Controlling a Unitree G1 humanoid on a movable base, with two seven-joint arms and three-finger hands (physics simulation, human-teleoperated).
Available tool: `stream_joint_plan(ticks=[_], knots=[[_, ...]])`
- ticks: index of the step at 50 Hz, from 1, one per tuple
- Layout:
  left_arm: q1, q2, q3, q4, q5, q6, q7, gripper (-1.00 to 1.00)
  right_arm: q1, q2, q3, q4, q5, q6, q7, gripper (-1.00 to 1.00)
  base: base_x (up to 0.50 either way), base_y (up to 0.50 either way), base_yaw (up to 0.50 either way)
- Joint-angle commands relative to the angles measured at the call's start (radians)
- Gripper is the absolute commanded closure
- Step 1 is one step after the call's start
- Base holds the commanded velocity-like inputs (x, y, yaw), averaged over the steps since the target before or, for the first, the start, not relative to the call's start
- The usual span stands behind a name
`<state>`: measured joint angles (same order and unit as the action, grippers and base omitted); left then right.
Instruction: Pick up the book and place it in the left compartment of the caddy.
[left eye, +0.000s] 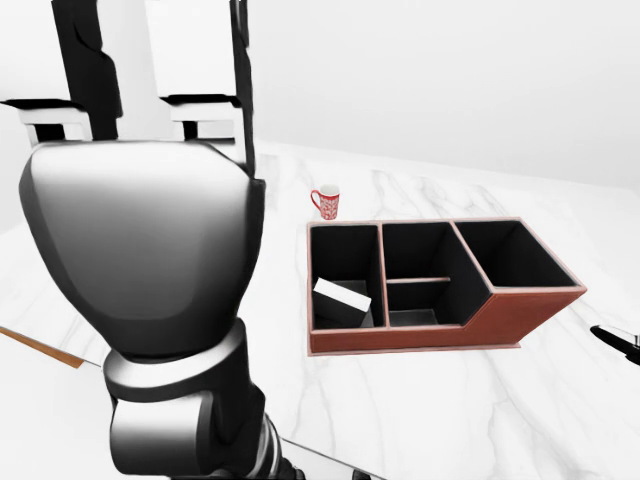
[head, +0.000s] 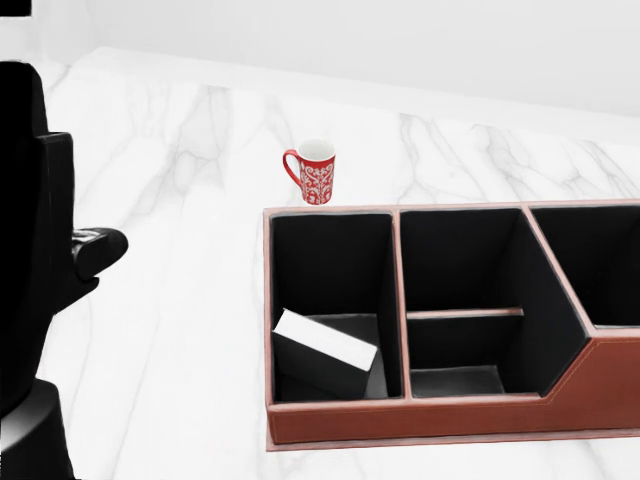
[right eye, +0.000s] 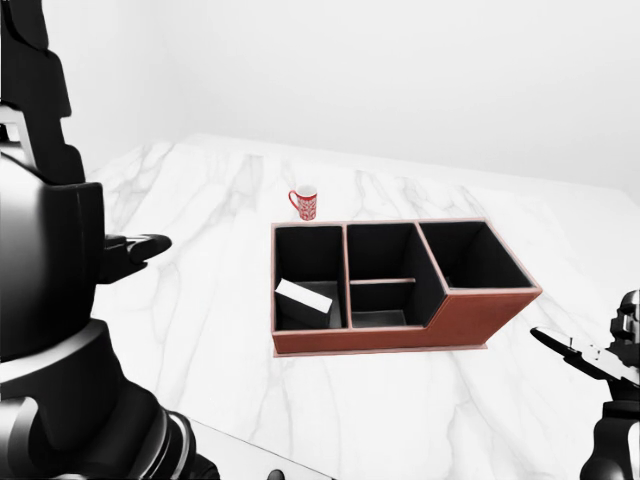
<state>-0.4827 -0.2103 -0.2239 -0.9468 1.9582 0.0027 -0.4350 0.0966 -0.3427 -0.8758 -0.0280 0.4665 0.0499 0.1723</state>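
A white marble counter (head: 180, 330) with grey veining runs up to a plain pale wall, and on it sits a reddish-brown caddy (head: 430, 415) with black-lined compartments. The book (head: 324, 352) — a white slab — lies in the caddy's left compartment, toward the bottom of the head view, tilted with one end raised against the left wall and the other resting on the compartment floor. No hand touches it. A red mug (head: 316, 172) with a white pattern stands upright on the marble just above the caddy's upper-left corner in the head view, near the rim but apart from it, its handle turned to the left. The left hand (left eye: 140, 250) is raised close to the cameras and well clear of the caddy, filling the left side of the left-eye view; its fingers (left eye: 85, 60) point straight up, extended and spread, gripping nothing. In the head view the same hand shows only as a black shape along the left edge. The right hand (right eye: 610, 370) enters at the lower right edge of the right-eye view, low beside the counter and away from the caddy — too little of it shows to tell whether its fingers are spread or closed.
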Motion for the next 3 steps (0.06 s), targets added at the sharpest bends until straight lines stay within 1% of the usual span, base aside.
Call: stream_joint_plan(ticks=[1,2,3], knots=[[-0.094,0.015,0.08,-0.059,-0.061,0.077,-0.092,-1.0,0.0,-0.002,0.002,0.002,0.003,-0.001,-0.002,-1.0,0.0,0.0,0.0],[-0.095,0.018,0.086,-0.064,-0.074,0.085,-0.095,-1.0,-0.001,-0.002,0.003,0.008,0.001,-0.005,0.0,-1.0,0.0,0.0,0.0],[-0.096,0.022,0.087,-0.067,-0.079,0.085,-0.1,-1.0,-0.002,-0.002,0.004,0.011,0.001,-0.008,0.001,-1.0,0.0,0.0,0.0]])
